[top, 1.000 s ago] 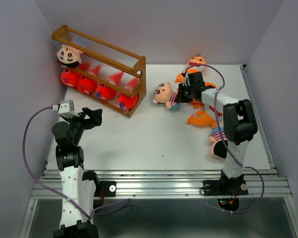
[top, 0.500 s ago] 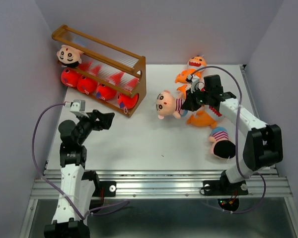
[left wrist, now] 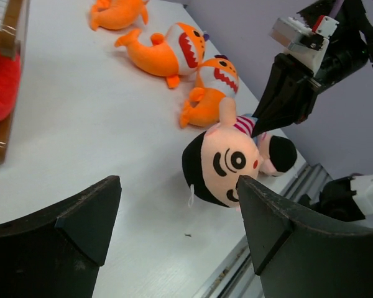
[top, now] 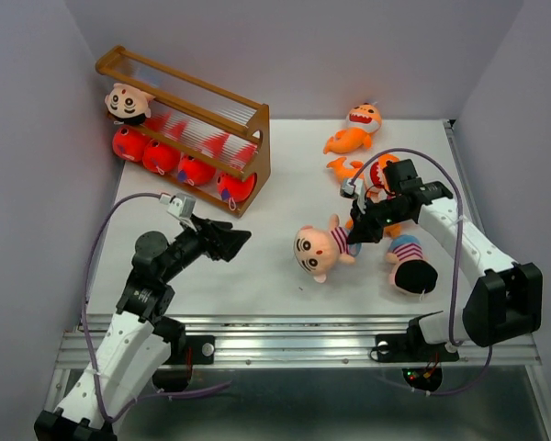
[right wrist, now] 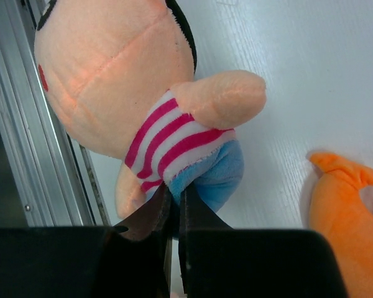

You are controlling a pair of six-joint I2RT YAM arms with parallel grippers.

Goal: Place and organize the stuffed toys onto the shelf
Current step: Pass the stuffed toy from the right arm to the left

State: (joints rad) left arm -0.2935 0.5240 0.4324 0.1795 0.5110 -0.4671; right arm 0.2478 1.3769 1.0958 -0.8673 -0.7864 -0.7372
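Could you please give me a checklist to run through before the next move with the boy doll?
1. Right end effector shut on the striped boy doll at its blue shorts: ok.
2. Left end effector open and facing the doll: ok.
3. Doll off the table: cannot tell.
4. Top tier of the shelf partly free: ok.
5. Orange sharks apart from the left end effector: ok.

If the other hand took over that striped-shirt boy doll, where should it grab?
Probably the big round head of the boy doll, from the face side: it sticks out free toward the open left hand, while the right hand pinches the small blue shorts.
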